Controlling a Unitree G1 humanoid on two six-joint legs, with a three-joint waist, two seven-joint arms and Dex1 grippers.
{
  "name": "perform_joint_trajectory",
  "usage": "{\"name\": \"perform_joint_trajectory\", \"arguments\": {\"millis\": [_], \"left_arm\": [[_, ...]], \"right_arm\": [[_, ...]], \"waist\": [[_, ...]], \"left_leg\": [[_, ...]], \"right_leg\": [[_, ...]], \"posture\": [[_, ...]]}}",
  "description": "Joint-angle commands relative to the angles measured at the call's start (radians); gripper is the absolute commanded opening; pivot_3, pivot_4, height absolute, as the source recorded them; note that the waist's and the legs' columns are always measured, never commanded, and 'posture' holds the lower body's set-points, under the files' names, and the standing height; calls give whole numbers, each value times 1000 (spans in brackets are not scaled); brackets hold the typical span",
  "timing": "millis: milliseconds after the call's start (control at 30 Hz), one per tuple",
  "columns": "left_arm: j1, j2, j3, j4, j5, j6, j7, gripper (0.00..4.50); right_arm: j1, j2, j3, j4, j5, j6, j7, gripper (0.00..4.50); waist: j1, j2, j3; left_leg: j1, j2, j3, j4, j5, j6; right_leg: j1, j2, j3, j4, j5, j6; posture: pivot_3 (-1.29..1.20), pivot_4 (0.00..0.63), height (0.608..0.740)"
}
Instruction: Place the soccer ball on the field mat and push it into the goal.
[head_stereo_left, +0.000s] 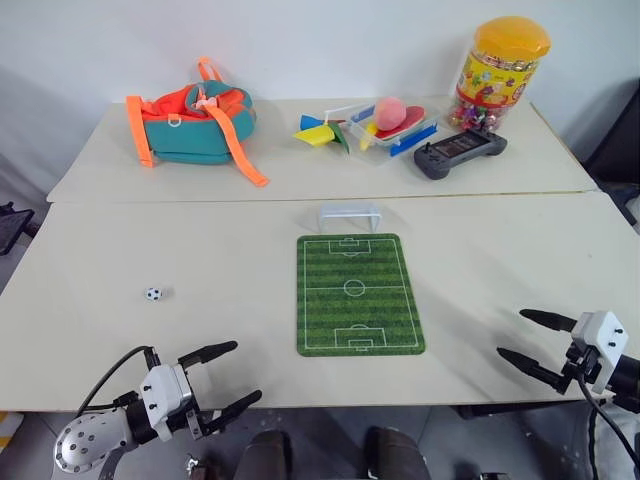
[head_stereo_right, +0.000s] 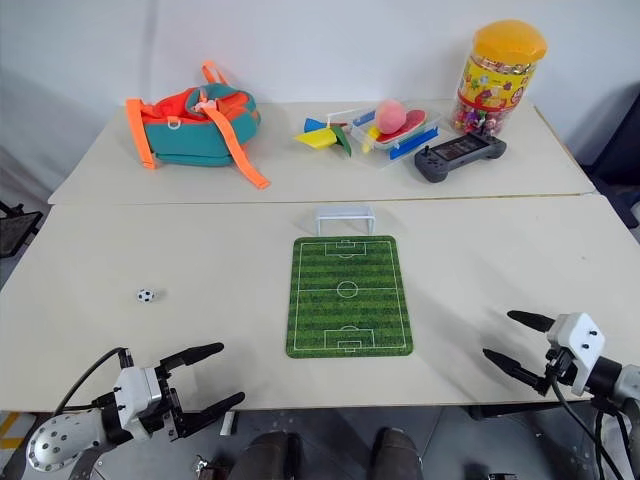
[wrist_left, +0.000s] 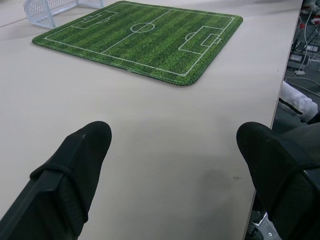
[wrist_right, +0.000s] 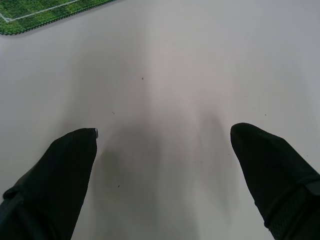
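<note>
The tiny black-and-white soccer ball (head_stereo_left: 153, 294) rests on the near table, well left of the field mat (head_stereo_left: 358, 294). That green striped mat lies flat at the table's middle, and the small white goal (head_stereo_left: 348, 215) stands just past its far end. My left gripper (head_stereo_left: 245, 374) hovers open at the front edge, nearer than the ball and a little to its right, with nothing between its fingers (wrist_left: 75, 165). Over the front right edge, right of the mat, my right gripper (head_stereo_left: 510, 335) is open and empty too, above bare tabletop (wrist_right: 165, 100).
On the far table sit an orange and teal backpack (head_stereo_left: 195, 124), a clear tray with a pink ball and coloured toys (head_stereo_left: 392, 122), a dark game controller (head_stereo_left: 460, 153) and a yellow-lidded candy jar (head_stereo_left: 496, 72). A seam (head_stereo_left: 200, 200) separates both tables.
</note>
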Motion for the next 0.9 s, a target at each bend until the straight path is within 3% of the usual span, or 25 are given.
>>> {"name": "perform_joint_trajectory", "arguments": {"millis": [33, 333, 600, 700, 900], "left_arm": [[0, 2, -3, -18, -9, 14, 10, 4488], [5, -8, 24, -90, 6, 84, 114, 4488], [-16, -2, 118, -191, -89, 170, 176, 4488], [-50, -18, 153, -210, -100, 244, 262, 4488], [-145, -86, 222, -235, -109, 433, 517, 4488]], "right_arm": [[6, -5, -37, -1, 16, -7, -2, 4500], [-6, -4, -38, 14, 25, -14, 13, 4500], [-88, -15, -58, -39, 140, 71, 80, 4500], [-104, -13, -53, -76, 181, 103, 131, 4500], [-137, 10, -20, -73, 133, 107, 98, 4500]], "waist": [[0, 0, 0], [0, 0, 0], [-2, 0, 0], [0, 1, 0], [6, 0, 0]], "left_leg": [[0, 0, 0, 0, 0, 0], [0, 0, 0, 0, 0, 0], [0, 2, 1, 0, 0, 0], [0, 3, 1, 0, 0, 0], [0, 7, 3, 1, -1, -2]], "right_leg": [[0, 0, 0, 0, 0, 0], [0, 0, 0, 0, 0, 0], [0, 2, 2, -1, 1, -1], [0, 4, 2, -1, 1, -1], [0, 8, 4, -2, 2, -2]], "posture": [[0, 150, 740], [0, 150, 740], [0, 150, 740], [0, 150, 740], [0, 150, 740]]}}
